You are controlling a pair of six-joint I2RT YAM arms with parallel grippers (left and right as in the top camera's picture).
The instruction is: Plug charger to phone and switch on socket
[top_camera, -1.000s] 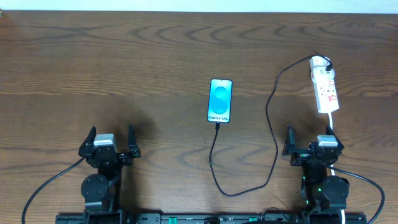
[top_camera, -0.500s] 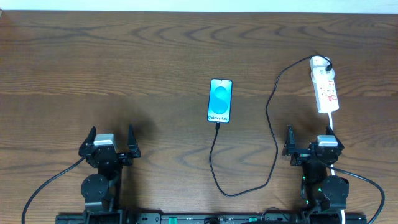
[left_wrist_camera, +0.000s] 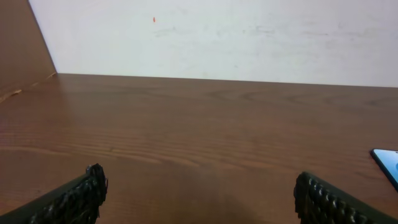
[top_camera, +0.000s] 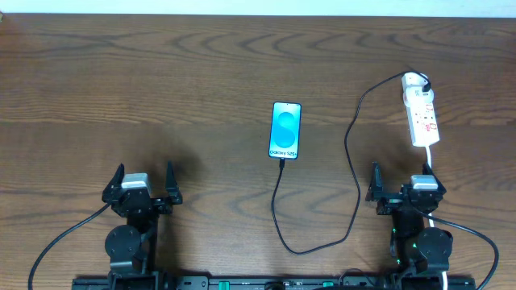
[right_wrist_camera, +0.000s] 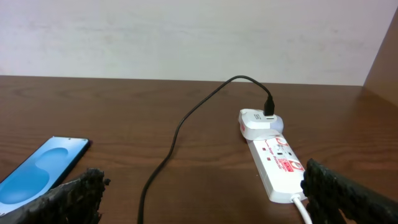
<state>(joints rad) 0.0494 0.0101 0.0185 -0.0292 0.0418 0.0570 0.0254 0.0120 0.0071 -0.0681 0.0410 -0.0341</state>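
The charger (top_camera: pixel 352 153) looks already seated in the near edge of the phone (top_camera: pixel 285 130), mid-tabletop (top_camera: pixel 161 80), its other end at the socket (top_camera: pixel 422 117) on the far right. The switch's state is unreadable, so that step likely remains. The left pincer (top_camera: pixel 145 171) and right pincer (top_camera: pixel 405 173) rest near, wide open, empty.

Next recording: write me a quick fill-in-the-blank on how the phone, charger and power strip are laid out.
The phone lies flat, its ____ screen facing up.
The charger, a thin ____ cable, runs from the phone's edge to the socket.
The socket lies on the ____ arm's side of the table.
The left gripper and right gripper both stand ____, holding nothing.
Missing words: blue; black; right; open.
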